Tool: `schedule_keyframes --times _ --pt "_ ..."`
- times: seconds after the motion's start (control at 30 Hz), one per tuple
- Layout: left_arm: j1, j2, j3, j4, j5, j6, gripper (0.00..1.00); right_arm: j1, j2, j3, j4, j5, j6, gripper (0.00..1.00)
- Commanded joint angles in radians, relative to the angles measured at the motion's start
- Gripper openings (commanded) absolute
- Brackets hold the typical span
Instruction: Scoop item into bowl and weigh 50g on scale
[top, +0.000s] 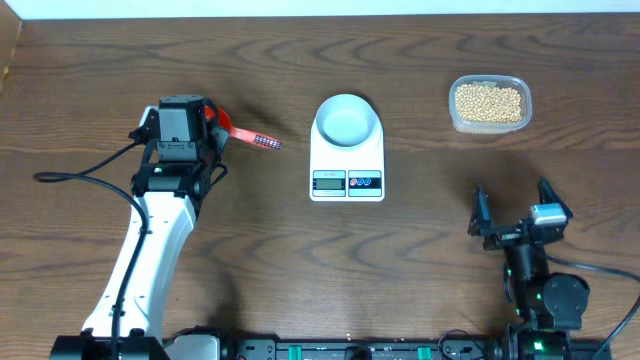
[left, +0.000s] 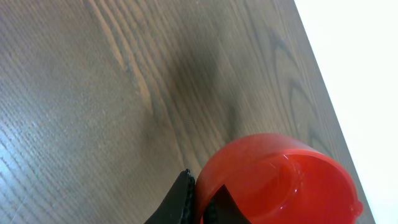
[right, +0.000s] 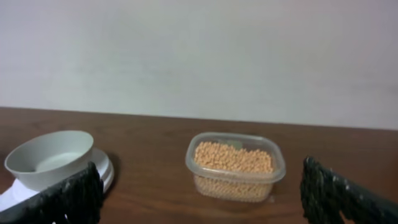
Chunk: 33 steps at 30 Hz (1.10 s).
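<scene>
The white scale (top: 347, 165) lies at mid-table with the empty pale bowl (top: 347, 118) on its far end. Tan beans, the item (top: 488, 101), fill a clear tub (top: 456, 120) at the far right. My left gripper (top: 212, 122) hovers left of the scale, shut on a red scoop (top: 228, 128) whose handle points toward the scale. In the left wrist view the fingers (left: 180, 196) pinch the wall of the scoop's red cup (left: 280, 180), which holds nothing. My right gripper (top: 512, 190) stands open near the front right, facing the tub (right: 233, 186), beans (right: 233, 157) and bowl (right: 50, 158).
The table's far edge (left: 323, 81) runs close behind the scoop, with a white wall beyond it. A black cable (top: 70, 178) loops left of the left arm. The scale's rim (right: 102, 168) shows at the left of the right wrist view.
</scene>
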Motion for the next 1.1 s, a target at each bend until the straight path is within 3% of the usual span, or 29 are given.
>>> schedule_keyframes --times 0.0,0.13,0.3,0.5,0.63,0.87,1.07 --pt "0.004 -0.005 -0.006 -0.003 -0.013 -0.005 0.07 -0.002 0.134 0.004 0.098 -0.065 0.067 0.99" --pt "0.004 -0.005 -0.006 -0.003 -0.013 -0.005 0.07 -0.002 0.307 0.048 0.198 -0.13 0.086 0.99" --pt "0.004 -0.005 -0.006 -0.019 -0.013 -0.005 0.07 -0.002 0.502 0.169 0.206 -0.225 0.093 0.99" --pt "0.003 -0.005 -0.006 -0.035 -0.006 -0.007 0.07 -0.002 0.714 0.347 0.203 -0.317 0.26 0.99" --pt "0.003 -0.005 -0.006 -0.035 0.042 -0.06 0.07 -0.002 0.827 0.431 0.203 -0.477 0.39 0.99" --pt "0.003 -0.005 -0.006 -0.027 0.182 -0.145 0.07 -0.002 0.903 0.47 0.228 -0.707 0.686 0.99" --pt "-0.02 -0.006 -0.006 0.01 0.235 -0.144 0.07 -0.002 0.903 0.47 0.203 -0.711 0.758 0.99"
